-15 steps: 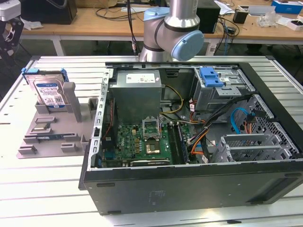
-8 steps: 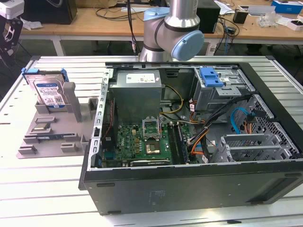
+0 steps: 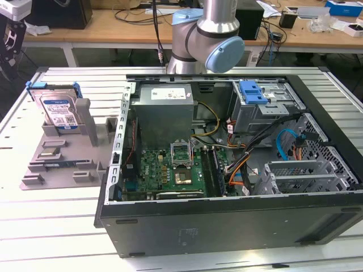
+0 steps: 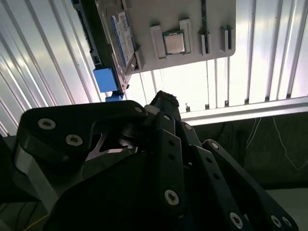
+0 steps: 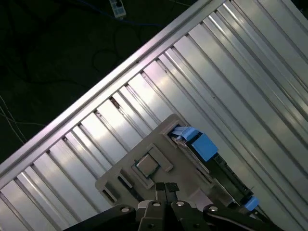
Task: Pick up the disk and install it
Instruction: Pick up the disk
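Approach step, seemingly: the black pincer [image 5: 166, 186], pressed together and empty, hovers well above the silver, blue-framed rectangular disk [image 3: 59, 109]; grasping needs it spread.

The grey plastic stand [image 3: 54, 164] [image 4: 192, 24] [image 5: 166, 139] is being overlooked obliquely in the exterior view and looked down on in both wrist views.

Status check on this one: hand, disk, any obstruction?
Hand shut, empty, off the disk. Disk upright in grey stand, outside the computer case. Nothing seen between them.
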`<state>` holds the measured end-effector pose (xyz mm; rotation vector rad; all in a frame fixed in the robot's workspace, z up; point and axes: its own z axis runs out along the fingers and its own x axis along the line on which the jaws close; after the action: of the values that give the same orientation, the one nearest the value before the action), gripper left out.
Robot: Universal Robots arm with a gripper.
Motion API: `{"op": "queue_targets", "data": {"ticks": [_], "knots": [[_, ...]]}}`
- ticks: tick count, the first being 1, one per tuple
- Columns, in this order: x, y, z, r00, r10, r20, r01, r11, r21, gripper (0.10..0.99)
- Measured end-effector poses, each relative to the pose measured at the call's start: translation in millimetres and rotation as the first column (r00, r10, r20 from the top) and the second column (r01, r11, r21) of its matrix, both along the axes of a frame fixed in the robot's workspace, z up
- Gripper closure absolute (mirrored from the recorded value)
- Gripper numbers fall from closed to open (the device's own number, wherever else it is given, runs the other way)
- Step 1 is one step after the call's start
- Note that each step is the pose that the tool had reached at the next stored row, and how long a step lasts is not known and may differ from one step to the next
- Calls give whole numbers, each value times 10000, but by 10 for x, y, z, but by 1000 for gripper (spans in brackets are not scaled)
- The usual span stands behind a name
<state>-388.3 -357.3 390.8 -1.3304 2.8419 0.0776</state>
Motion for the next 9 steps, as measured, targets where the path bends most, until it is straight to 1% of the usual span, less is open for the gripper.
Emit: {"op": "queue_targets", "data": {"ticks": [5, 8, 9], "knots": [[0, 0, 1, 9984, 574, -1, -574, 9984, -1, 980], [0, 0, 0, 9950, 997, 0, -997, 9950, -1, 980], [0, 0, 0, 9926, 1212, 0, -1212, 9926, 0, 980]]}}
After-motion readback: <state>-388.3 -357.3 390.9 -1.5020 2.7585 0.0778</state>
